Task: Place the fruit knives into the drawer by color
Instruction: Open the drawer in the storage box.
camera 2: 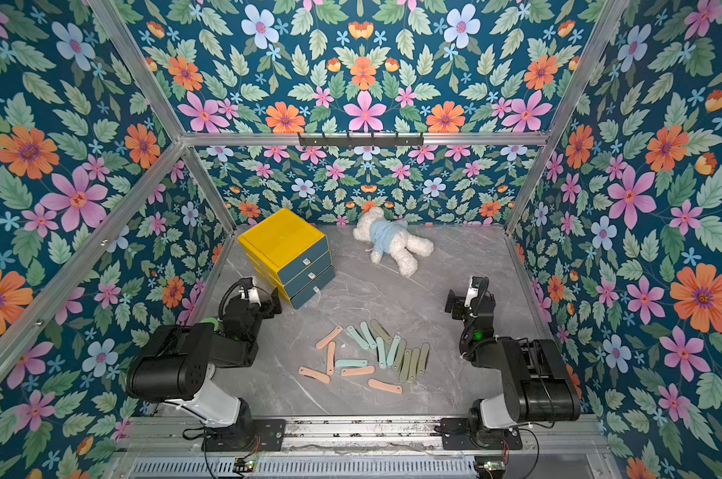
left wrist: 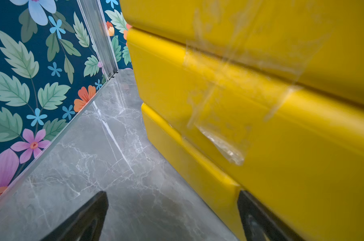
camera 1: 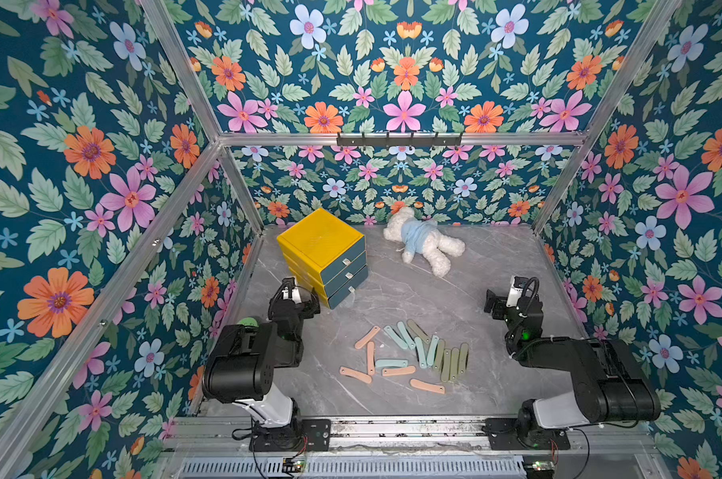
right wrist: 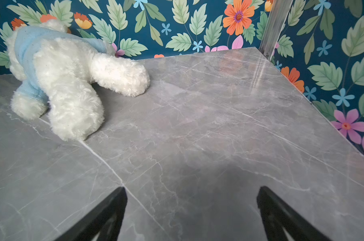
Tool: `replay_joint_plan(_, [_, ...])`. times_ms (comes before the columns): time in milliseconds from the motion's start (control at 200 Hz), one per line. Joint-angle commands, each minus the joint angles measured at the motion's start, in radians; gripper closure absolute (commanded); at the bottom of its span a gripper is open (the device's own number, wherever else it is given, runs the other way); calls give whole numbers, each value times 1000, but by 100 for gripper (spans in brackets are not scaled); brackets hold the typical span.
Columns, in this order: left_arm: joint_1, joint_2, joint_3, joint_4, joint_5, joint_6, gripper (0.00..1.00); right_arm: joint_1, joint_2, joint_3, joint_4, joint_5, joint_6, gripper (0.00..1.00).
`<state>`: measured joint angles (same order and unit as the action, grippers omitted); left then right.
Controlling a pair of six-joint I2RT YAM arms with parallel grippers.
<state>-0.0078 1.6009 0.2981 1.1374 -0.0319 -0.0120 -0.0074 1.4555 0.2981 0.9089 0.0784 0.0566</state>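
The fruit knives lie loose on the grey marble table at the front centre, seen in both top views: salmon pink ones, pale teal ones and olive green ones, several of each. The yellow drawer unit stands at the back left with three teal drawer fronts, all shut. My left gripper is open and empty, close beside the unit's yellow side wall. My right gripper is open and empty over bare table at the right. Neither wrist view shows the knives.
A white teddy bear in a blue top lies face down at the back centre, also seen in the right wrist view. Floral walls with aluminium frame posts enclose the table. A black hook rail hangs on the back wall.
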Motion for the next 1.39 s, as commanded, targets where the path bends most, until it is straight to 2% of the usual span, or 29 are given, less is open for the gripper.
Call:
replay_joint_plan(0, [-1,-1,1,53,-8,11,1,-1,-1,0,27,-8,-6,1])
replay_joint_plan(1245, [-3,0,1,53,-11,10,1,-14,-3,11,0,-32,6,1])
replay_joint_plan(1315, [-5,-7,-1,61,-68,0,1,-10,-7,9,17,-3,3,1])
replay_joint_plan(1390, [-10,-72,3,-1,-119,-9,1,3,-105,45,-137,6,-5,1])
